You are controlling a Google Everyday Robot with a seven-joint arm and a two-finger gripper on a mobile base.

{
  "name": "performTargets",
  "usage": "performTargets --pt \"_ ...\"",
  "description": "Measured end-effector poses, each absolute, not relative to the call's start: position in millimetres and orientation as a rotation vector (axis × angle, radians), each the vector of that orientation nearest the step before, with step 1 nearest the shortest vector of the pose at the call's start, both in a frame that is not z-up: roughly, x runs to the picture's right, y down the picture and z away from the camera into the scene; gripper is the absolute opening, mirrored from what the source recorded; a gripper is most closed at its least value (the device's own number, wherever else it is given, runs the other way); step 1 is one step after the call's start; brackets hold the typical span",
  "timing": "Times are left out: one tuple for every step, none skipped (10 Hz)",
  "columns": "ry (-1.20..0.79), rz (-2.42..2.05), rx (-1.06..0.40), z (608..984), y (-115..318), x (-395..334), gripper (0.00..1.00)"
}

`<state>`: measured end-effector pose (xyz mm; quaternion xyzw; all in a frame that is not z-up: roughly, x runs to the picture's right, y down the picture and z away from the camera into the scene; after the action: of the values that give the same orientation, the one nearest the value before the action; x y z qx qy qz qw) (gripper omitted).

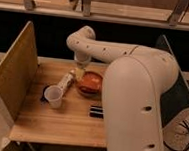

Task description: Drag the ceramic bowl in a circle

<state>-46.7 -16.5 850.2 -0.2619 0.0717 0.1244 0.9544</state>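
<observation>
Reaching down from the upper middle of the frame, the arm (105,51) is holding the jaws where the view shows the upper-left rim of the ceramic bowl (91,82); touching or not, and how far off, can't tell. Jaws' opening and grip: can't tell either. Bowl is sitting upright mid-frame on the desk (58,122). White cup (53,96) is standing lower left of it, bottle (66,81) lying between them, dark object (96,111) just below the bowl.

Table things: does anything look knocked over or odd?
Only the white bottle lies on its side, between the cup and the ceramic bowl. The gripper shows against the bowl's rim, nearest the bottle; touching or not, can't tell.
</observation>
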Motion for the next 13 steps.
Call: performTargets --pt "0.173 0.246 -0.581 854 2 -47 0.80" --pt "0.202 0.241 -0.649 859 26 -50 0.80" --pt "0.219 0.248 -0.694 865 40 -51 0.80" --pt "0.228 0.263 -0.742 872 55 -54 0.80" --pt "0.230 0.281 -0.779 879 64 -57 0.80" --pt "0.228 0.296 -0.817 888 74 -60 0.80" --pt "0.224 0.303 -0.848 896 82 -63 0.80" --pt "0.220 0.303 -0.873 903 88 -65 0.80" --pt "0.218 0.299 -0.889 908 92 -67 0.80" --pt "0.218 0.285 -0.900 915 94 -70 0.80" --pt "0.223 0.262 -0.889 918 87 -72 0.80" --pt "0.225 0.236 -0.870 920 79 -76 0.80" --pt "0.221 0.208 -0.848 921 70 -83 0.80"
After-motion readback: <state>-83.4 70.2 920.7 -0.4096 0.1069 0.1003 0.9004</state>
